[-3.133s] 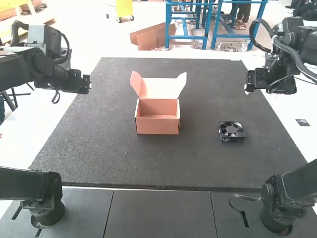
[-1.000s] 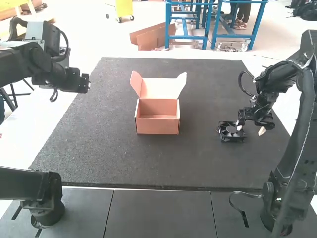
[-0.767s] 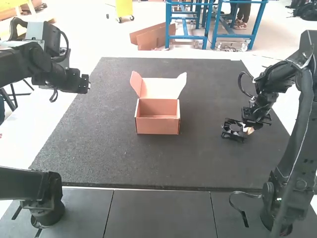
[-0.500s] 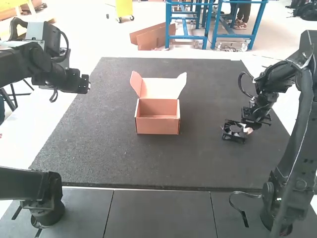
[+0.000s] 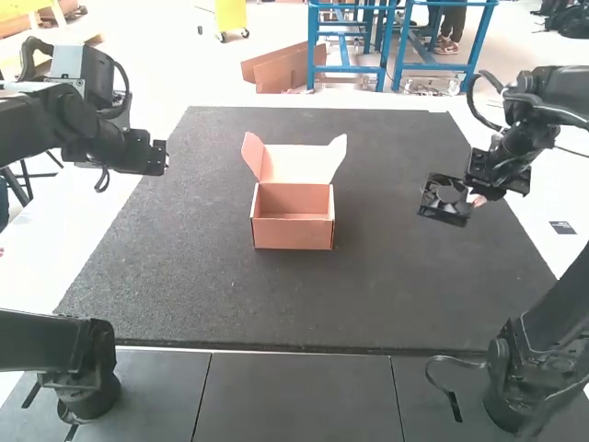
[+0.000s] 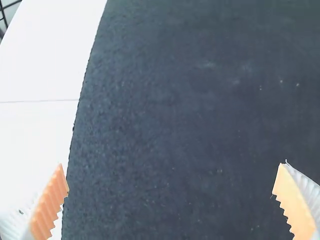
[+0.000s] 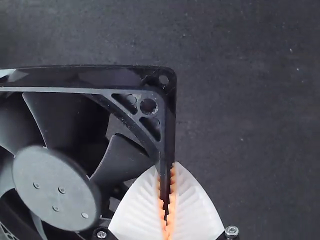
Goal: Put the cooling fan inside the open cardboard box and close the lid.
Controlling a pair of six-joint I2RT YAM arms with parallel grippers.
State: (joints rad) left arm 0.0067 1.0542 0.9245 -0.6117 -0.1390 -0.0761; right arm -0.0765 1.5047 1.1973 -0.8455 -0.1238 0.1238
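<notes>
Black rubbery mat (image 5: 184,267) covers the desk; the brown cardboard box (image 5: 293,216) stands near the desk's middle with its mouth up. Its lid (image 5: 294,158) stands upright on the far wall, so the approach from the right edge is not blocked. The cooling fan (image 5: 445,200) is in the right jaws, which are nearly closed on it. It hangs tilted above the mat near the desk's right edge, well apart from the box and apparently clear of the surface. In the right wrist view the white ribbed fingers (image 7: 137,212) pinch one thin wall of the square frame, orange pads on either side. The blades and hub are not touched, which probably keeps load off the rotor. Held by that one edge the fan hangs roughly flat. Judgement: it can go into the box edge-first, or be laid flat on release. Left jaws are wide apart and hold nothing, orange pads (image 6: 47,205) over the mat's left border near the desk's left edge. There they stay out of the carry path and near enough to work the lid later. Step in hand: carry to box; lid not yet closed
</notes>
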